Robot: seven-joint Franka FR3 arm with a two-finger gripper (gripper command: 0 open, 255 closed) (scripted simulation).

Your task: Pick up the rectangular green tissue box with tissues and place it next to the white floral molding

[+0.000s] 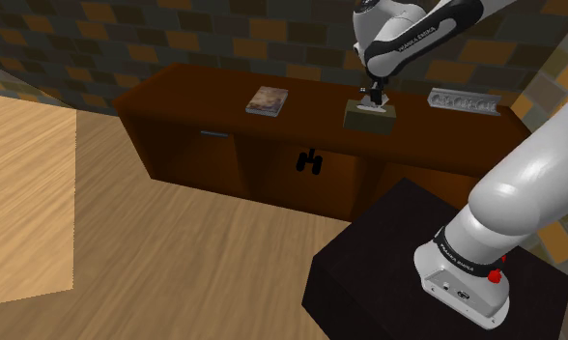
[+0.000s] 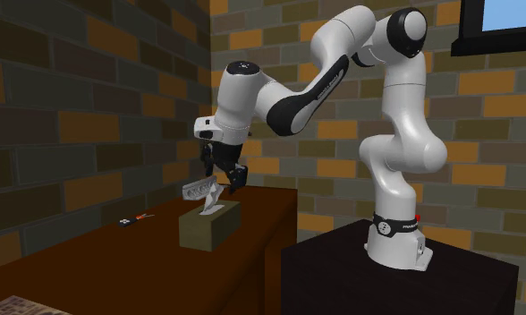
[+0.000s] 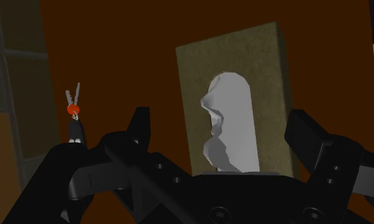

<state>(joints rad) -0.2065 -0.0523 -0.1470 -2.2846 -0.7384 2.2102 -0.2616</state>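
Right now I am holding my all-black two-finger gripper [image 3: 222, 124] spread wide, its fingers [image 3: 140, 124] standing apart above the rectangular olive-green tissue box [image 3: 268, 57] and clasping nothing. I am keeping them open because, as I judge it, the box has to pass between them before I close. In the second exterior view the gripper [image 2: 224, 183] is hanging just above the box [image 2: 209, 225], pointing down, close to the crumpled white tissue [image 2: 212, 204] that is sticking up from the slot. That tissue [image 3: 230, 121] is sitting right between my fingers in the wrist view, so I am likely lined up over the middle of the box, and I cannot tell whether a fingertip is brushing it. The box [image 1: 369, 116] is resting on the top of the long dark brown wooden cabinet [image 1: 176, 97], under the gripper [image 1: 374, 99]. The pale grey-white moulded strip with a raised pattern [image 1: 463, 99] is lying on the same top, near the box toward the shoulder view's right, and I am judging the free patch between them as the likely place for the box. A small object with a red middle, grey prongs and a black end [image 3: 73, 108] is lying off to one side on the cabinet, well apart from the box.
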